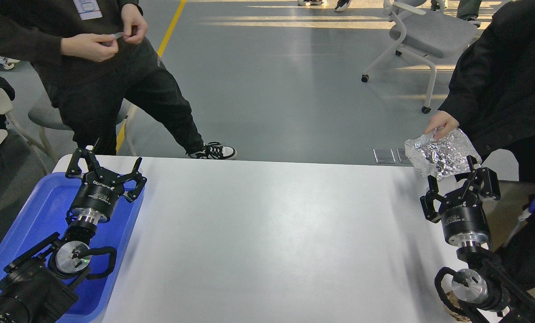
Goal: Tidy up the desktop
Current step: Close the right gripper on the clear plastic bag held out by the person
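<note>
White surface [267, 233] spans my view, bare at centre. Left gripper [106, 170] hovers over blue tray [34, 215] at the left edge, fingers apart. Right gripper [461, 188] fingers apart, below crumpled foil [442, 154] held by a bystander's hand [440, 123].

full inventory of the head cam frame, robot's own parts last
desktop: 1, white, fills the lower middle
tray: 1, blue, on the desktop's left end
foil bag: 1, crinkled silver, above the desktop's far right corner, held by a person's hand
people: 2 nearby, dark clothes, one far left, one at the right edge; others' feet at the top edge
office chairs: 2, white and grey, one top right on the floor, one behind the person far left
floor line: 1, yellow, on the grey floor
left gripper: 1, black, open, over the tray's far end
right gripper: 1, black, open, just below the foil bag
</note>
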Action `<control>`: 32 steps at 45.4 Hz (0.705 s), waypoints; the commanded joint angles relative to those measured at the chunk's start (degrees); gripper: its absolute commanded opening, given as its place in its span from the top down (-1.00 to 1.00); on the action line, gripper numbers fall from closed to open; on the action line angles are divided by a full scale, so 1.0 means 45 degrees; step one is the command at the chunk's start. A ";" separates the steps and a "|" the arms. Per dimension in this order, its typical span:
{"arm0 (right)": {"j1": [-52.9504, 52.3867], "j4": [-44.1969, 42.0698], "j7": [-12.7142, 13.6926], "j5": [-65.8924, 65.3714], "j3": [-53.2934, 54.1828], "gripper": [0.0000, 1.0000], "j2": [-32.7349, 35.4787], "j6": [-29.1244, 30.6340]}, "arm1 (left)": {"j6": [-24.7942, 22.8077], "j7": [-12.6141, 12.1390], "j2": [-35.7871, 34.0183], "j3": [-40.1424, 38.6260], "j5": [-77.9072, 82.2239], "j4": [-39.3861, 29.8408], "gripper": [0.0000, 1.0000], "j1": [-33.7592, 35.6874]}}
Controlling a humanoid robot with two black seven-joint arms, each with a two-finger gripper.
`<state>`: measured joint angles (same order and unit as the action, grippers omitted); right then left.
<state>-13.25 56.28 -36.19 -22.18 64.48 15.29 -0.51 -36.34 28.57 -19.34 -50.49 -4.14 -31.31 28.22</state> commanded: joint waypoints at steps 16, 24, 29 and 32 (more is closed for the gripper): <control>-0.0084 0.0130 0.1399 0.0045 0.0162 -1.00 -0.0332 -0.0063 | 0.0029 0.0000 0.0000 -0.0010 -0.0017 0.0005 -1.00 0.0000; -0.0142 0.0989 0.2301 0.0610 0.0145 -1.00 0.0662 -0.0024 | 0.0029 0.0000 0.0000 -0.0010 -0.0017 0.0005 -1.00 0.0019; -0.0181 0.1361 0.2301 0.0885 0.0046 -1.00 0.1463 0.0073 | 0.0029 0.0000 0.0000 -0.0010 -0.0017 -0.0014 -1.00 0.0000; -0.0201 0.1478 0.2301 0.0866 0.0027 -1.00 0.1796 0.0093 | 0.0029 0.0000 0.0000 -0.0010 -0.0017 -0.0014 -1.00 0.0000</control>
<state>-13.79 59.91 -27.96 -19.95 65.01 17.99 -0.51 -36.22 28.56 -19.34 -50.53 -4.22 -31.30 28.28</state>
